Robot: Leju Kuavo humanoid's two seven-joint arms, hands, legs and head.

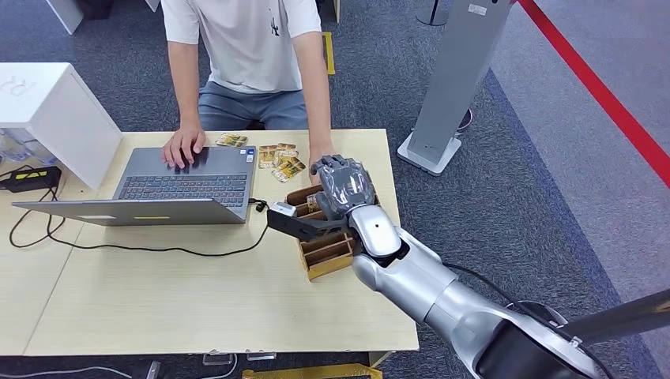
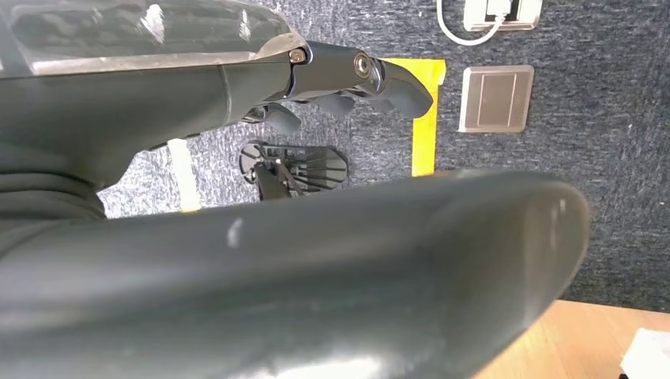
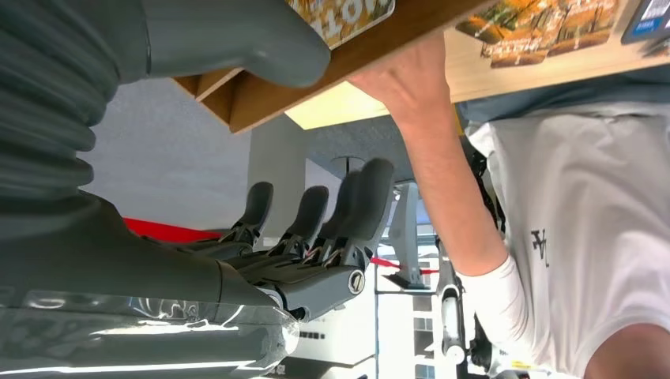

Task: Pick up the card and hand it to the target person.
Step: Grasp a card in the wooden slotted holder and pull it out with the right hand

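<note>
Right hand (image 1: 341,185) over card box (image 1: 322,254), fingers apart, holding nothing; person's hand (image 3: 407,83) just beside — collision risk; thumb may miss card (image 3: 348,14).

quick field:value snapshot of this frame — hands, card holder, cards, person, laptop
right hand: over the wooden card holder, fingers spread, nothing visibly held
left hand: over carpet, holds nothing
cards on table: loose pile between laptop and holder
person: seated across the table, one hand on the laptop, other beside the holder
task stage: no card picked up yet
</note>
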